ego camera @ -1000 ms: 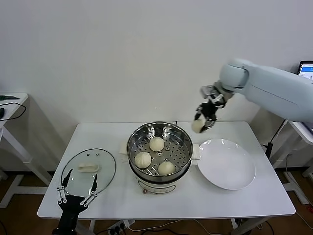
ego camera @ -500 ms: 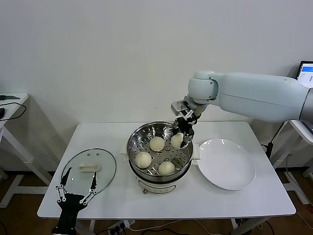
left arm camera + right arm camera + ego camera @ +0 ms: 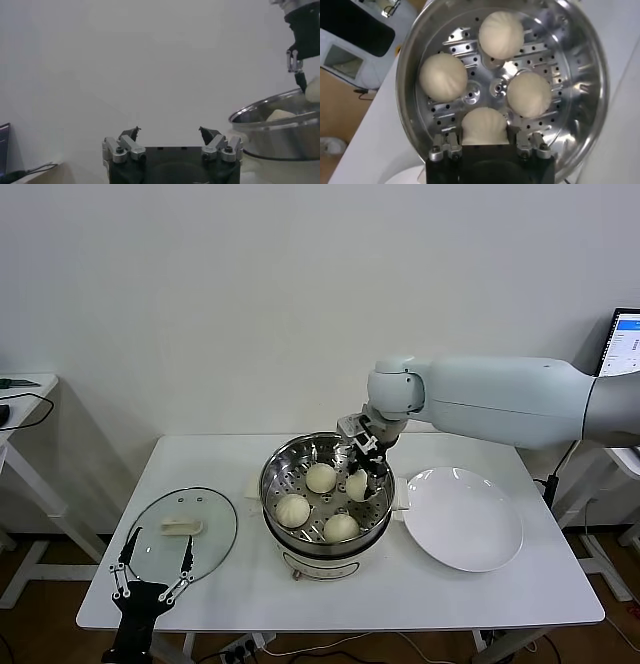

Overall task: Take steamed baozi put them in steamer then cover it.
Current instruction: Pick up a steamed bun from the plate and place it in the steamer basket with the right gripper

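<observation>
The right claw (image 3: 361, 475) is clamped on a steamed baozi (image 3: 357, 485) and sits low inside the steamer (image 3: 326, 496), on the side nearest the plate (image 3: 463, 519); in the right wrist view the bun (image 3: 484, 127) shows pinched between the two fingers just above the perforated tray. Three more buns already lie on that tray — one toward the back (image 3: 320, 478), one at the left (image 3: 292, 510), one at the front (image 3: 340, 528) — so the held one fills the remaining gap on the right, close beside its neighbours, with the pot's steel wall just behind the claw. All four are cream-white, round and smooth, with faint pleats on top. The steamer is shiny stainless steel on a white base, standing at the middle of the white table (image 3: 520, 584). The flat white plate lies just to its right, and the clear glass lid (image 3: 181, 534) with its cream handle lies flat well to the left. The left claw (image 3: 152, 576) is held high above the table's front-left edge, near the lid, its fingers spread wide apart and holding nothing. A second ago the right claw carried the bun high above the plate's far rim — since then it has swung across and come down into the pot.
</observation>
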